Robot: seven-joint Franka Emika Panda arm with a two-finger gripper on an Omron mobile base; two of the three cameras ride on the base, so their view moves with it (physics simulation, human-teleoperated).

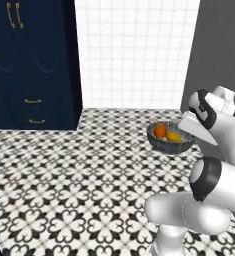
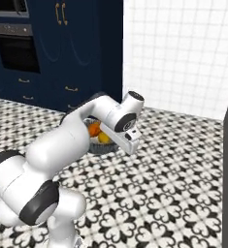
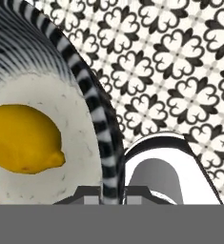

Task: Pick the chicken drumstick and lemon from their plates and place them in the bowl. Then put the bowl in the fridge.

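The dark ribbed bowl hangs above the patterned floor, with my gripper shut on its rim. One fingertip is inside the wall and the other outside. The yellow lemon lies on the bowl's pale speckled inside. Next to it sits the orange-brown chicken drumstick, with the lemon to its right. In the right base view my arm covers most of the bowl, leaving the drumstick and lemon peeking out. The tall grey wall rises at the right. The plates are out of view.
Navy cabinets with gold handles stand at the back left, and a built-in oven is set into them. A white tiled wall closes the back. Black-and-white patterned floor spreads in front.
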